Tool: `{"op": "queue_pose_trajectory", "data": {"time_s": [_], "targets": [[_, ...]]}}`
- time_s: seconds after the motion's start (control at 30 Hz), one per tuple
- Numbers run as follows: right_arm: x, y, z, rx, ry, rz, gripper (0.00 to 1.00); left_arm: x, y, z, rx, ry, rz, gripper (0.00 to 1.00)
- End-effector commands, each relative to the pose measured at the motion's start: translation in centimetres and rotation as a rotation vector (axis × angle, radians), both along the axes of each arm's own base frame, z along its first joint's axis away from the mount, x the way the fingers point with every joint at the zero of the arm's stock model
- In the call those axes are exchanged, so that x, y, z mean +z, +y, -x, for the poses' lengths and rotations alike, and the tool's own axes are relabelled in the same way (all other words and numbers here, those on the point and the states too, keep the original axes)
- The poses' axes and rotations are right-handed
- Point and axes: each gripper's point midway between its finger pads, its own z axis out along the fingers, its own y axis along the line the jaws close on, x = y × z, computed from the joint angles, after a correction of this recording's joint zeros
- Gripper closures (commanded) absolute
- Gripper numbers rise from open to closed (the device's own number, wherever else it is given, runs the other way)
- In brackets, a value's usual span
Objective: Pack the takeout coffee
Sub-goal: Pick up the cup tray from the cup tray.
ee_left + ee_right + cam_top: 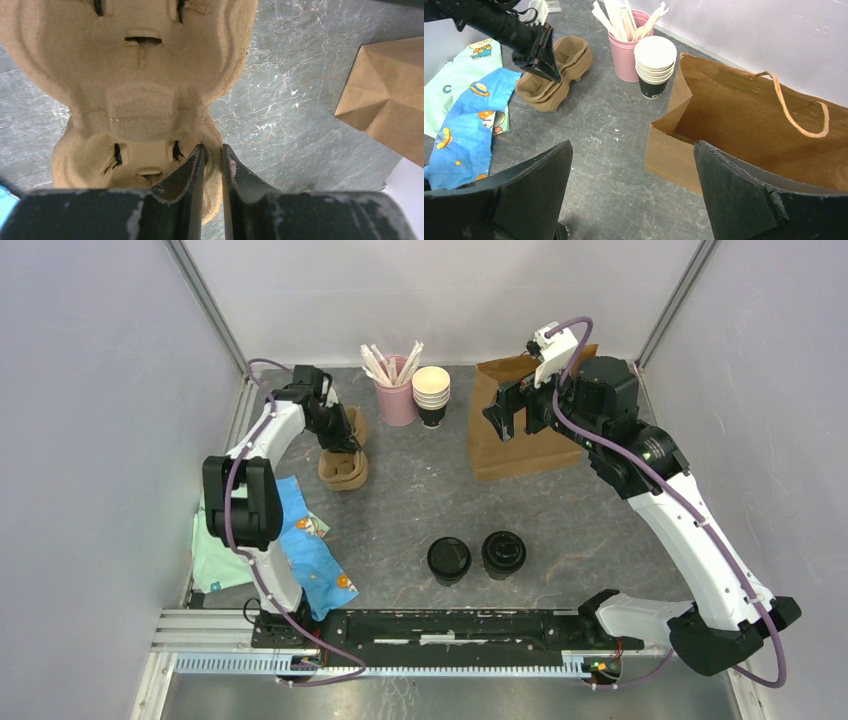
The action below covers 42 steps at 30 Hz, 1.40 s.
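- Takeout coffee: black lidded cup, upright on the grey table near the front edge, well apart from both grippers; second lidded cup just beside it, to the right.
- Left gripper: fingers nearly closed, pinching the rim of the top pulp cup carrier of a stack at the far left.
- Right gripper: jaws spread wide, holding nothing, at the open mouth of the brown bag.
- Pink cup of stirrers and stack of lidless cups: touching, between carriers and bag.
- Blue cloth: near left.

Black takeout coffee, brown bag
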Motion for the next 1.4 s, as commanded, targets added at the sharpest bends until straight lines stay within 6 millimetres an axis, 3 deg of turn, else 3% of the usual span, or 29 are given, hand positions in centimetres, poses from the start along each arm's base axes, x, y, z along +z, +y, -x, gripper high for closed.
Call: {"op": "queue_pose_trajectory", "data": {"time_s": [0.0,0.17,0.37,0.5,0.73,0.93,1.27,1.37], "targets": [[1.0,0.3,-0.1,0.004,-0.028,-0.032,0.02,3.5,0.6,-1.1,0.049,-0.14,0.016,0.81],[1.0,0.5,-0.1,0.011,-0.025,-0.035,0.02,4.5,2.1,-0.9,0.075,-0.198,-0.088,0.9],[0.9,0.8,-0.1,0.025,-0.017,-0.043,0.02,6.1,1.2,-0.7,0.055,-0.266,-0.195,0.94],[0.8,1.0,0.0,0.035,-0.01,-0.047,0.02,6.9,2.0,-0.5,0.096,-0.288,-0.346,0.98],[0.5,1.2,0.2,0.045,0.005,-0.061,0.02,7.9,2.1,0.0,0.132,-0.348,-0.626,0.98],[0.4,1.3,0.8,0.063,0.01,-0.073,0.02,8.8,1.9,0.5,0.186,-0.453,-0.751,0.98],[0.0,1.0,1.4,0.058,0.015,-0.081,0.02,8.3,1.1,2.4,0.128,-0.449,-0.965,0.98],[0.0,0.9,1.4,0.056,0.014,-0.081,0.02,4.9,0.3,3.0,0.004,-0.356,-0.992,0.98]]}}
